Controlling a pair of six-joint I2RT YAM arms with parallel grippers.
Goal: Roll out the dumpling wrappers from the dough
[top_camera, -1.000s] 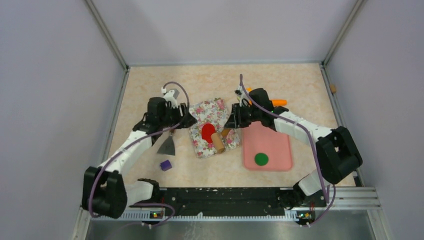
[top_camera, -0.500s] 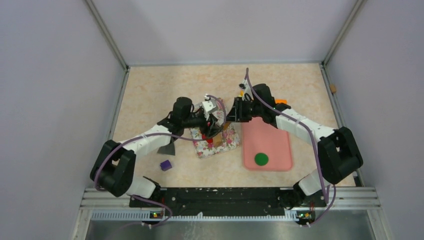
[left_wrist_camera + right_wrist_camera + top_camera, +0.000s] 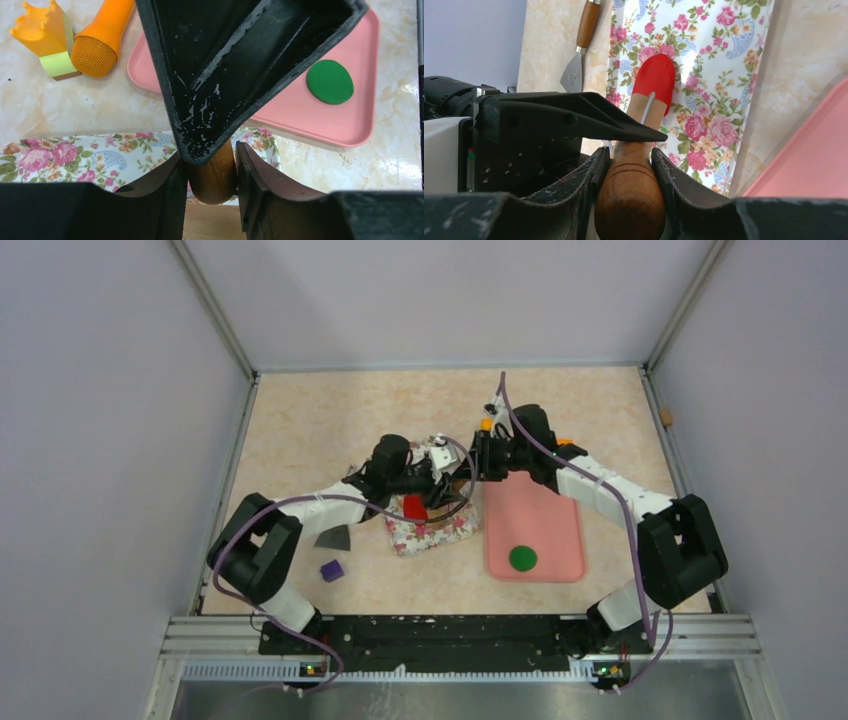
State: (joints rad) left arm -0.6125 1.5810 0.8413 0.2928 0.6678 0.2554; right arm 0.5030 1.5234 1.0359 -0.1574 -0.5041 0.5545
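A wooden rolling pin (image 3: pixel 644 112) lies over the flattened red dough (image 3: pixel 655 76) on the floral cloth (image 3: pixel 445 531). My right gripper (image 3: pixel 629 160) is shut on the pin's handle (image 3: pixel 630 200). From the opposite side my left gripper (image 3: pixel 212 160) is closing its jaws round the same wooden handle, nearer the roller. In the top view both grippers meet over the cloth's far right corner, and the red dough (image 3: pixel 414 506) shows just below them. A round green dumpling wrapper (image 3: pixel 522 558) lies on the pink tray (image 3: pixel 560 525).
A metal scraper (image 3: pixel 334 537) and a purple cube (image 3: pixel 331 570) lie left of the cloth. An orange tool (image 3: pixel 102 37) and an orange and green block (image 3: pixel 47 37) sit beyond the tray. The walls of the enclosure ring the table.
My left arm swung right from above the scraper to the rolling pin, and its jaws narrowed onto the handle. The right gripper shifted slightly back and right with the pin.
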